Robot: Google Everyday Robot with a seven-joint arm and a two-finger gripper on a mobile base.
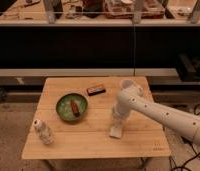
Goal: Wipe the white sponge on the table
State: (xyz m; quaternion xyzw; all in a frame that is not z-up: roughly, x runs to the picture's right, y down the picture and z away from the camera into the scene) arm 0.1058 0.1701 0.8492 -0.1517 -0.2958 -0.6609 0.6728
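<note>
The white sponge point(116, 131) is held against the light wooden table point(93, 142), right of centre near the front. My gripper point(116, 121) points down from the white arm that reaches in from the right, and it stands directly on the sponge's top end, pressing it to the tabletop. The fingers are shut on the sponge.
A green bowl point(71, 106) holding a brown item sits left of centre. A dark brown block point(96, 90) lies near the back edge. A white crinkled bottle point(43, 132) stands at the front left. A white cup point(126, 85) is at the back right, behind the arm's elbow.
</note>
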